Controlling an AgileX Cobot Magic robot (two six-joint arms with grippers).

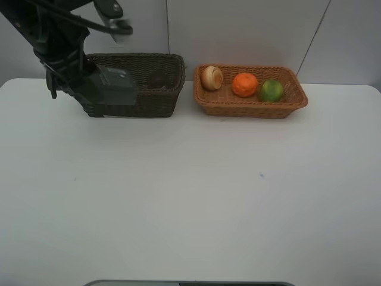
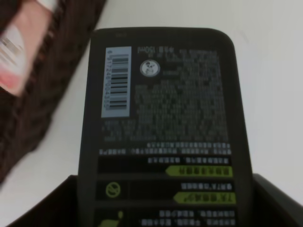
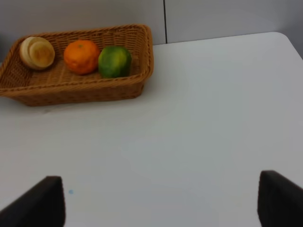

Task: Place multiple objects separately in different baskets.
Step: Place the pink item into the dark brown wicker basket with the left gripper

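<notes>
My left gripper is shut on the dark green-black bottle, holding it at the front left of the dark brown basket. In the left wrist view the bottle fills the frame between the fingers. The basket wall and a pink bottle inside it are beside it. The orange-tan basket holds a pale tan round item, an orange and a green fruit. My right gripper is open and empty over bare table. No mauve cup shows.
The white table stretches in front of both baskets, which stand side by side at the back against a grey wall. The right wrist view shows the orange-tan basket and the table's right edge.
</notes>
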